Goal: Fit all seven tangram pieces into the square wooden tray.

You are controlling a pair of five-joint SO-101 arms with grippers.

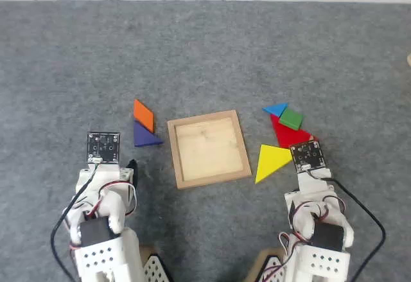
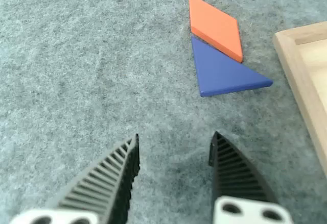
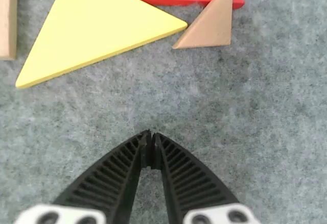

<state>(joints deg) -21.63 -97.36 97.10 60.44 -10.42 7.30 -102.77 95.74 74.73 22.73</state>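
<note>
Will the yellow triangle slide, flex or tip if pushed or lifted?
The yellow triangle looks a rigid flat slab with crisp edges, so it probably won't flex. Lying flat on the fuzzy grey mat, it likely drags rather than glides, and can't roll. Its low edge offers little to pinch; lifting may be fiddly.

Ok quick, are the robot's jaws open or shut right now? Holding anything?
Left gripper: jaws open, holding nothing.
Right gripper: jaws shut, holding nothing.

tray (image 1: 209,150) centre | parallelogram (image 1: 143,115) left of it | square (image 1: 291,119) right of it
</note>
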